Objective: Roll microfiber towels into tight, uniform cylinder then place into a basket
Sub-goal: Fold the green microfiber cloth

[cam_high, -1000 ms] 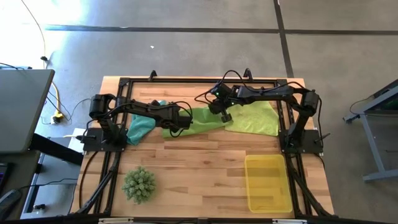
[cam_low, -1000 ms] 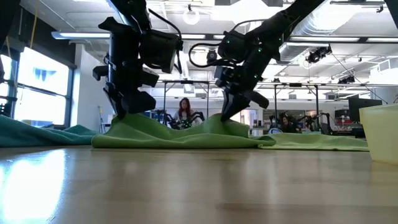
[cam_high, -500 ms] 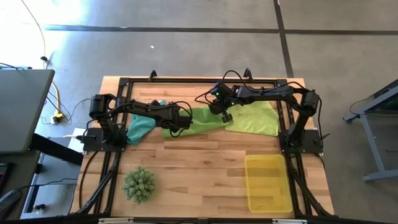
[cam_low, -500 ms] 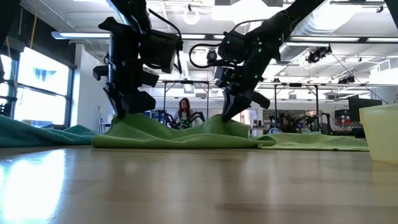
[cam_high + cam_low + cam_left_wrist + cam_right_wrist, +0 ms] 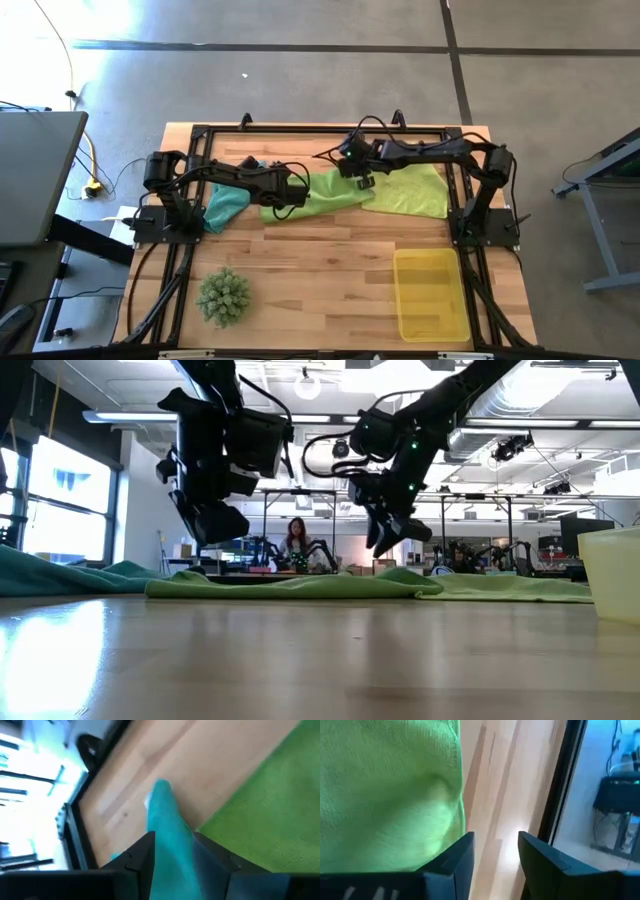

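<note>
The green towel (image 5: pixel 318 193) lies flat on the table (image 5: pixel 320 270), in the middle of the far half, stretched lengthwise between the two grippers. We judge that this spread-out lie is the point of the moment: a towel has to be smooth and straight before it can be rolled tight, and no roll has been started yet. In the low view it is a thin, level layer with no peak lifted from it. The pale towel (image 5: pixel 412 190) lies flat just to its right, overlapping its end, and the teal towel (image 5: pixel 226 203) sits bunched at its left end. The basket (image 5: pixel 432 294) stands well apart, at the near right of the table, with no towel in it.

Our left gripper (image 5: pixel 208 518) hangs just above the green towel's left end. Its fingers stand parted in the left wrist view, with teal cloth showing on the table in the gap beyond them; they grasp nothing. Our right gripper (image 5: pixel 388 532) hangs above the towel's right part, clear of the cloth in the low view, and its wrist view shows the fingers apart with bare wood between them, so it too is released. Both arms reach inward from their bases at the table's two sides, forearms roughly level, wrists bent down toward the cloth.
</note>
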Tool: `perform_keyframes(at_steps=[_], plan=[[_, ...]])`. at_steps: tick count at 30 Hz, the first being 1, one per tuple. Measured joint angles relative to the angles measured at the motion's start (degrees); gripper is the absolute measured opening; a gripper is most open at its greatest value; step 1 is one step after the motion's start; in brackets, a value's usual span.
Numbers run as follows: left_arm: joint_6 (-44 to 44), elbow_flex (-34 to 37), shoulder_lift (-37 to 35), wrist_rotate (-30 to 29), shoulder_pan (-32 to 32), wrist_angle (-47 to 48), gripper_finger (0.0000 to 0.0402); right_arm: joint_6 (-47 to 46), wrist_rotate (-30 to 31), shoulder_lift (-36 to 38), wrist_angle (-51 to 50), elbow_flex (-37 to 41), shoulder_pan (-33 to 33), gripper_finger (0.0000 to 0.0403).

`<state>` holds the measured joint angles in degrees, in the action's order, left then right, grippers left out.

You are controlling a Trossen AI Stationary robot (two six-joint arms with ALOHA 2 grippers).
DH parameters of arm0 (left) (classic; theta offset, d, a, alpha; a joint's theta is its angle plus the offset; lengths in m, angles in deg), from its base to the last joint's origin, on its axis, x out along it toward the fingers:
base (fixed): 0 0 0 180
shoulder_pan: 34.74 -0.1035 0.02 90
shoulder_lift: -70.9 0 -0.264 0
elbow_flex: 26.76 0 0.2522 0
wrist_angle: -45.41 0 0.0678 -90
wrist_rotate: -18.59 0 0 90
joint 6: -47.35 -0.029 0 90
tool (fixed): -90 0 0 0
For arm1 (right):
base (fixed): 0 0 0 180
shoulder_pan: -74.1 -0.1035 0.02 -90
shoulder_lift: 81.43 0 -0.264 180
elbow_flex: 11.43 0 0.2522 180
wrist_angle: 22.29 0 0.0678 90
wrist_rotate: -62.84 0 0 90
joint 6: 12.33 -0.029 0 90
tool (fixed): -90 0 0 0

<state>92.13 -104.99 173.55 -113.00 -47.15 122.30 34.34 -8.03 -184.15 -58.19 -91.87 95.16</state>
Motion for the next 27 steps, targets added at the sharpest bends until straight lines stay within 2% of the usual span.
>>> perform_keyframes(at_steps=[6,10,16,21,23,27], plan=[[-2.8,0.0,0.0,10.2,0.5,-0.2,0.0105,-7.9,-1.3,0.0,-3.0,0.0,-1.1,0.0145],[-4.9,0.0,0.0,11.4,0.4,-0.5,0.0097,-11.4,-4.0,0.0,-6.6,0.0,-1.3,0.0145],[-5.0,0.0,0.0,13.3,-0.4,-0.9,0.0095,-17.9,-12.0,0.0,-12.3,0.0,-1.2,0.0145],[-8.4,4.2,-0.1,17.9,-0.3,-10.9,0.0094,-19.2,-17.8,0.0,-15.2,0.0,-1.2,0.0145],[-9.8,6.5,0.0,20.1,-0.3,-14.2,0.0094,-19.9,-18.7,0.0,-15.2,0.0,-1.2,0.0145],[-7.1,9.6,-0.4,20.9,-0.3,-17.1,0.0093,-21.6,-18.7,0.0,-14.9,0.0,-1.2,0.0145]])
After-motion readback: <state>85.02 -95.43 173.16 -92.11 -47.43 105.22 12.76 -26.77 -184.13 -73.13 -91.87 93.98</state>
